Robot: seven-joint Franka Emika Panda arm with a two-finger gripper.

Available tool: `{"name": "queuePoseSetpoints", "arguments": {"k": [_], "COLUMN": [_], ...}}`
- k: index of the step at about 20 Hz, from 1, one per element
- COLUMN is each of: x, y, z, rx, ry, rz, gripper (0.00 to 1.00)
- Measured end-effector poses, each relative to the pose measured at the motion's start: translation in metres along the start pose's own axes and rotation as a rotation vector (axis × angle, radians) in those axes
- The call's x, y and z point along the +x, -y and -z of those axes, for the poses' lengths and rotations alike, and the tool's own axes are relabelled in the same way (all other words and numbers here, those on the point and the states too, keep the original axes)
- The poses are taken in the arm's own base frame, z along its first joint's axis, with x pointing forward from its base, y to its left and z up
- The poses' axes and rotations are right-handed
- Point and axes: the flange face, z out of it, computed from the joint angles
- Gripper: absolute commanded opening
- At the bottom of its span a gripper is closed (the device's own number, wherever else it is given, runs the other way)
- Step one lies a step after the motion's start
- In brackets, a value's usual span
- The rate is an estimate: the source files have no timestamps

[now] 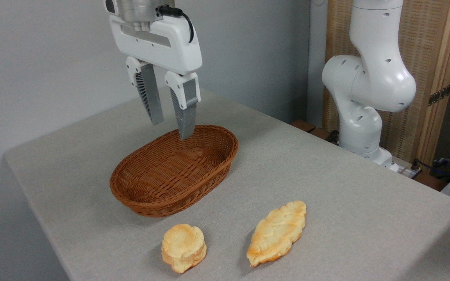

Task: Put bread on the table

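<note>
Hanging gripper: the white two-finger gripper [170, 130] with grey ribbed fingers [149, 95] sits in the upper left of the frame, above the far end of the basket; its jaws stand moderately apart and hold nothing.
Fingertips: the right one overlaps the basket's far rim in this view; whether it touches cannot be told.
Bread: the long, flat, leaf-shaped golden loaf [276, 233] with pointed ends and a braided-looking toasted crust lies flat on the cloth in the lower centre-right of the frame, well apart from the gripper and clear of the basket.
Table: the large flat surface covered in plain light grey cloth [326, 175] fills most of the frame.
Basket: the brown oval wicker basket [131, 191] stands on the cloth left of centre, with nothing in it.
Bun: the small round, thick pale-golden bun [183, 247] rests on the cloth near the lower edge, left of the loaf and apart from it.
Arm base: the white jointed robot arm [365, 86] rises at the upper right, beside the table's far edge.
</note>
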Motion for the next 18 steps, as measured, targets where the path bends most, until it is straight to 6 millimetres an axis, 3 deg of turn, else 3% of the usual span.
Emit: {"name": "queuePoseSetpoints", "arguments": {"k": [18], "x": [-0.0097], "y": [0.0048], "z": [0.0045], "rx": [-0.035], "ry": [0.021], "rz": [-0.022], "gripper": [1.00]}}
